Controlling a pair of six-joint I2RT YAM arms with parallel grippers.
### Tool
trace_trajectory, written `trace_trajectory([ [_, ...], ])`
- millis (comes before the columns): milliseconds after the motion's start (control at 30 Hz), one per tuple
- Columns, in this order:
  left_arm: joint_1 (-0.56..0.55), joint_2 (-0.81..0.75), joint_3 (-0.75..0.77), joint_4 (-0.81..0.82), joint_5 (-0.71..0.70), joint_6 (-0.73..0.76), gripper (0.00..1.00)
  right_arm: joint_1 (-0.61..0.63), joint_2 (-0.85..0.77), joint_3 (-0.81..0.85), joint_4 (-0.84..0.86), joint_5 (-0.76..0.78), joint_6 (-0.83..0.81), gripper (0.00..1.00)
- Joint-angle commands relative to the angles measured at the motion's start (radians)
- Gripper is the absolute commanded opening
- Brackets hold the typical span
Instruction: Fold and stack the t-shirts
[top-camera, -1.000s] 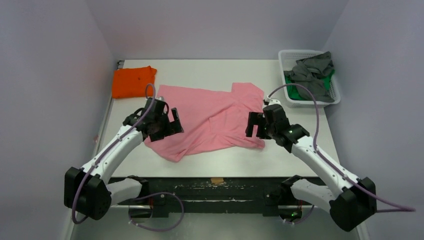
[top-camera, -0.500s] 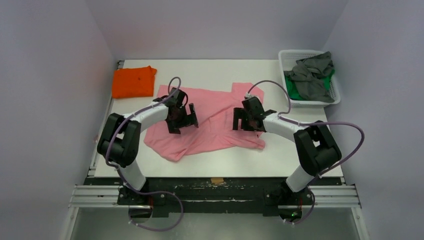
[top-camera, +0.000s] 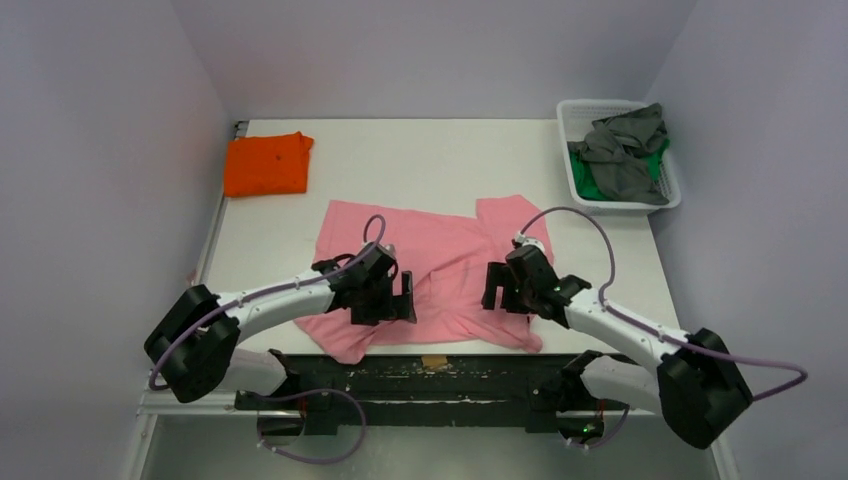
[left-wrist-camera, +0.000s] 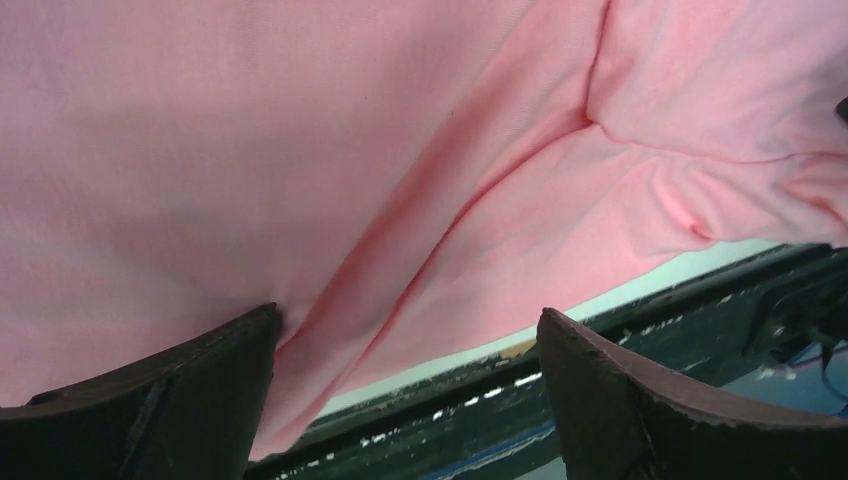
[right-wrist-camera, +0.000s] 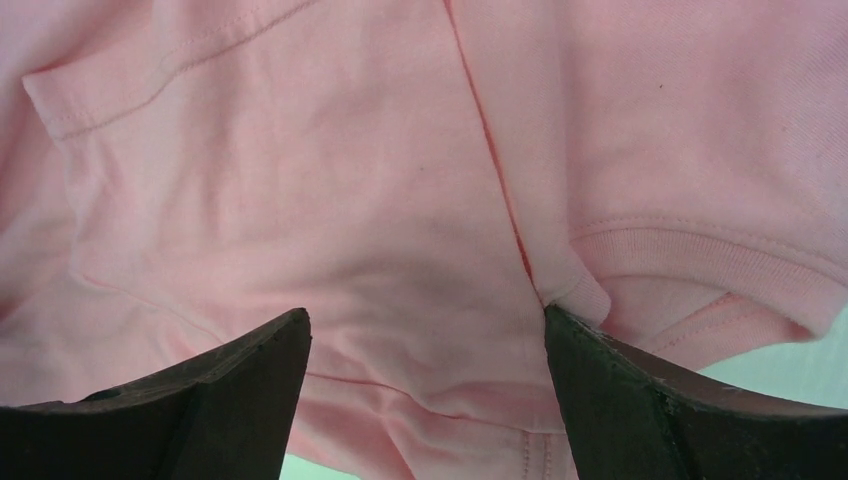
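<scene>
Pink t-shirt (top-camera: 445, 250) partly hidden under spread left fingers (left-wrist-camera: 160, 400), right fingers (right-wrist-camera: 180, 410).

The white table (top-camera: 430, 160) carries 2 shirts: a spread pink t-shirt (top-camera: 440, 250) near its front edge and a folded orange t-shirt (top-camera: 265, 165) at the far left. 1 white basket (top-camera: 566, 112) stands at the far right.

No lettering, label, brand or number can be read on the pink t-shirt (top-camera: 440, 250) or elsewhere.

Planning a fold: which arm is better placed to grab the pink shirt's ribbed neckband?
Right. The right end effector hangs over the light pink cloth t-shirt with the ribbed neckband beside one finger; the left end effector faces plain cloth.
</scene>
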Motion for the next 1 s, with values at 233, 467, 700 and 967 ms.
trace_trajectory([
  [233,-0.116,-0.138,0.178,-0.339,-0.242,-0.043,1.0,0.002,-0.211,0.135,-0.211,0.139,0.05,0.98],
  [467,0.245,0.002,0.502,-0.389,-0.383,0.119,1.0,-0.071,-0.143,0.267,-0.082,0.284,0.03,0.99],
  [700,0.549,0.44,0.882,-0.378,-0.245,0.24,1.0,-0.133,-0.071,0.282,-0.01,0.192,-0.028,0.99],
  [967,0.651,0.722,1.057,-0.322,-0.135,0.221,1.0,-0.153,-0.05,0.273,-0.014,0.176,-0.054,0.97],
])
